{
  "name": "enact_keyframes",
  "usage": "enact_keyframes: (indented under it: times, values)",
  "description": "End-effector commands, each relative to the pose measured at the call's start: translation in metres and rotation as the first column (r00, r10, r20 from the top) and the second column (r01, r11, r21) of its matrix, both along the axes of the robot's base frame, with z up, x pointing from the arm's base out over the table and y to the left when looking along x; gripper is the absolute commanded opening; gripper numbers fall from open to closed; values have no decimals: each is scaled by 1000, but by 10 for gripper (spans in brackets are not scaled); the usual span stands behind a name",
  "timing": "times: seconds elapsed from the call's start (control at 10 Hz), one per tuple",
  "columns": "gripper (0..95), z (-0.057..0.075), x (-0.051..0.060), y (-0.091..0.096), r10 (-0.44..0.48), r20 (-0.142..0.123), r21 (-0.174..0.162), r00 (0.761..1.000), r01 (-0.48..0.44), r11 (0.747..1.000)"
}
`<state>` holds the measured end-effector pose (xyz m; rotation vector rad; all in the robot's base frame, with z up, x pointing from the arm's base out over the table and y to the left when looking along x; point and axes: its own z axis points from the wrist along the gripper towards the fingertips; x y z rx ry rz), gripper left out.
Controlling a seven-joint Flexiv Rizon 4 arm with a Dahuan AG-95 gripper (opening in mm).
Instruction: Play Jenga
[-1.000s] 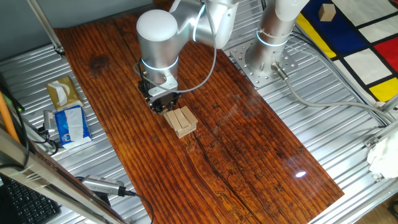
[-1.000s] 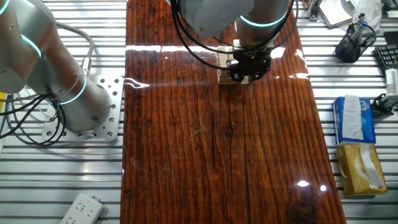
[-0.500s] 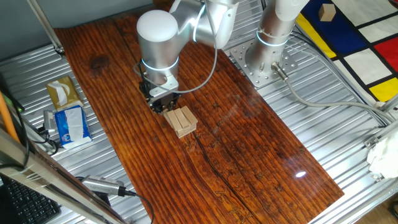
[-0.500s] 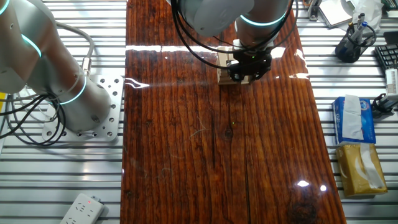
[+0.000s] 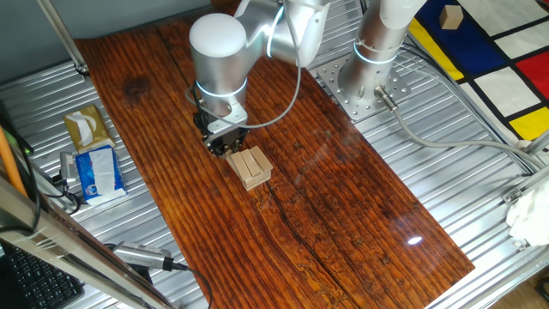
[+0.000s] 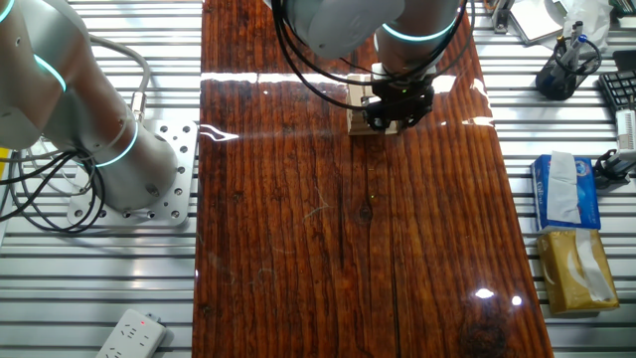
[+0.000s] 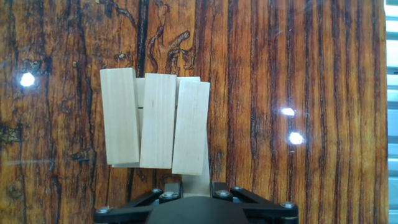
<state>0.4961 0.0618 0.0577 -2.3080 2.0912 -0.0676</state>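
Observation:
The Jenga pile (image 5: 250, 166) is a low stack of pale wooden bars on the dark wooden tabletop (image 5: 343, 215). In the hand view the pile (image 7: 155, 121) shows three top bars side by side, slightly fanned, over a lower layer. One lower bar (image 7: 198, 175) sticks out from under the top layer toward me. My gripper (image 7: 196, 186) is shut on that bar's end, with a dark finger on each side of it. In one fixed view the gripper (image 5: 227, 146) sits low against the pile's far-left end and hides part of the pile (image 6: 356, 99).
Tissue boxes (image 5: 94, 172) lie on the metal bench left of the board, and also show in the other fixed view (image 6: 561, 189). A second arm's base (image 6: 109, 159) stands beside the board. A single tan cube (image 5: 449, 15) lies far off on the coloured mat.

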Motion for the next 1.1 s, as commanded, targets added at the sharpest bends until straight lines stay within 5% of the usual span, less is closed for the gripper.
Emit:
enact_keyframes:
  times: [0.1,1.1]
  values:
    - [0,0,0,0,5,0,-1,1000,-5,1000]
    - [0,2,1,-8,20,0,-12,1000,-20,1000]
